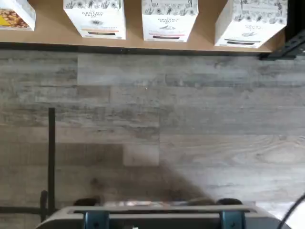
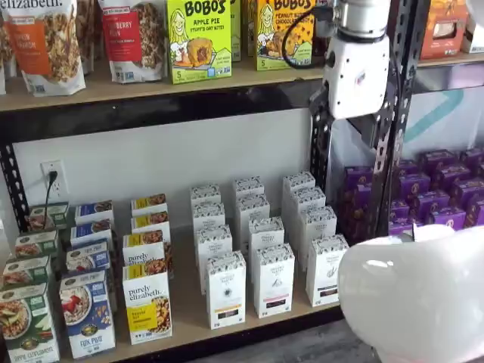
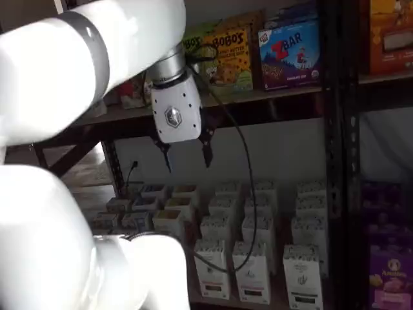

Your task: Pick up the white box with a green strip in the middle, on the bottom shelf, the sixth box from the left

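bottom shelf (image 2: 189, 321) | plywood | rows of cartons, apparently incl. white box (image 2: 327, 269)

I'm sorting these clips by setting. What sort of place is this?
Probably a mock grocery store: black metal shelves stocked with rows of white cartons, granola boxes and snack-bar boxes, on a wood-look floor.

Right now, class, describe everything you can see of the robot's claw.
The claw has a white, plastic-looking body with a small emblem and two black fingers pointing down, a plain gap between them: open and empty. A black cable runs beside it. It hangs higher than the white cartons, touching nothing.
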Available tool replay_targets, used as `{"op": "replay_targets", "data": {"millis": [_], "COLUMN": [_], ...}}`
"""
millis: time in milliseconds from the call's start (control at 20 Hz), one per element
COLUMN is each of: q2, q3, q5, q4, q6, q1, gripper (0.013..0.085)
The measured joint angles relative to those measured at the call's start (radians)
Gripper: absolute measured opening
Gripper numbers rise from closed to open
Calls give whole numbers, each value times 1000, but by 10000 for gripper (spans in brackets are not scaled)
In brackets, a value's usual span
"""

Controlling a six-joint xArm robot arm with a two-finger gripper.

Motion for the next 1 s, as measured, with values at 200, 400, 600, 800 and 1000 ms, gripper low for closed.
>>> {"op": "replay_targets", "data": {"millis": [200, 400, 600, 800, 1000], "q2": [-8, 0, 4, 59, 127], "q3": [95, 183, 264, 311, 362], "q5": [-101, -200, -311, -391, -511], "q4": [6, 9, 5, -16, -18], "q6": [-16, -17, -14, -5, -5], "q1": [-17, -20, -20, -20, -25], "gripper": [850, 850, 850, 850, 850]}}
